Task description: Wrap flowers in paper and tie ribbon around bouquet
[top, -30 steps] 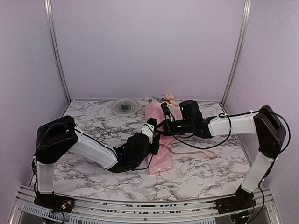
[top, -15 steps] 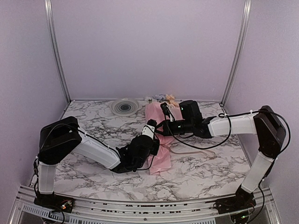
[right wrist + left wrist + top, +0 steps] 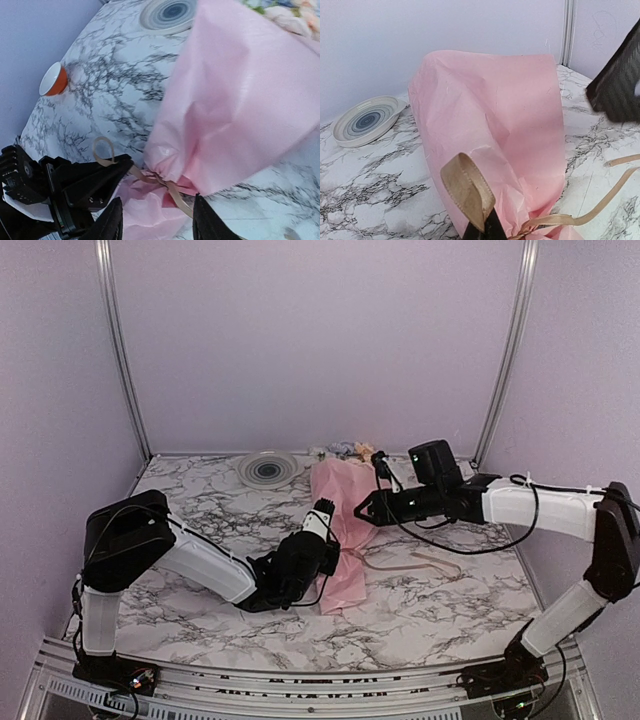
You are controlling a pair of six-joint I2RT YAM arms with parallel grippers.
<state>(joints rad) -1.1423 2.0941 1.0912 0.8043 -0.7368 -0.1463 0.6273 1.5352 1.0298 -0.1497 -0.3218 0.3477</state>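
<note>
The bouquet (image 3: 338, 502) lies on the marble table as a pink paper (image 3: 495, 105) cone, with the flowers (image 3: 347, 450) showing at its far, wide end (image 3: 292, 11). The tan ribbon (image 3: 171, 189) is cinched round the narrow neck of the cone, and its loose end trails on the table (image 3: 418, 564). My left gripper (image 3: 323, 510) is shut on a loop of the ribbon (image 3: 466, 189) just left of the neck. My right gripper (image 3: 364, 511) hangs open just right of the bouquet, its fingers (image 3: 113, 224) well above the ribbon without touching it.
A striped plate (image 3: 268, 469) sits at the back left of the table. A small orange-red cup-like thing (image 3: 52, 80) stands near the left wall. Metal frame posts (image 3: 507, 350) rise at the back corners, with walls close on both sides.
My right gripper has opened and drawn back to the right, away from the bouquet. My left gripper has shut on the ribbon loop and shifted slightly.
</note>
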